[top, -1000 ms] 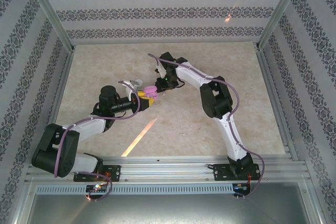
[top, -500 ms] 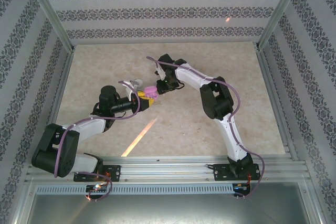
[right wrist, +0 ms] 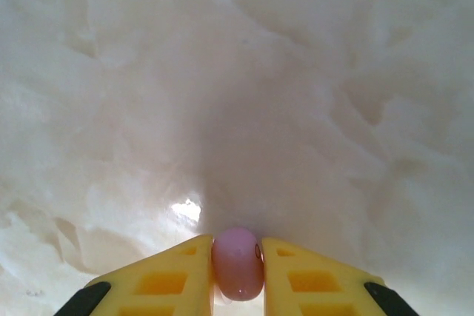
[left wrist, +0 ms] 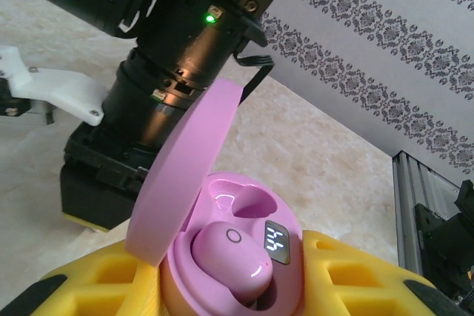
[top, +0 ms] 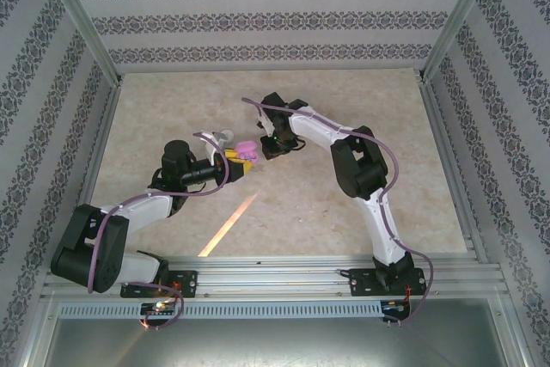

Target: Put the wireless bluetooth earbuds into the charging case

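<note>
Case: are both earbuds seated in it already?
No: one earbud sits in the case, the far socket is empty, and the second earbud is between the right fingers.

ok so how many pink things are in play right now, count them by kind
earbuds: 2, one earbud seated in the case, one earbud pinched by the right gripper
charging case: 1, lid open, held by the left gripper
total: 3
</note>
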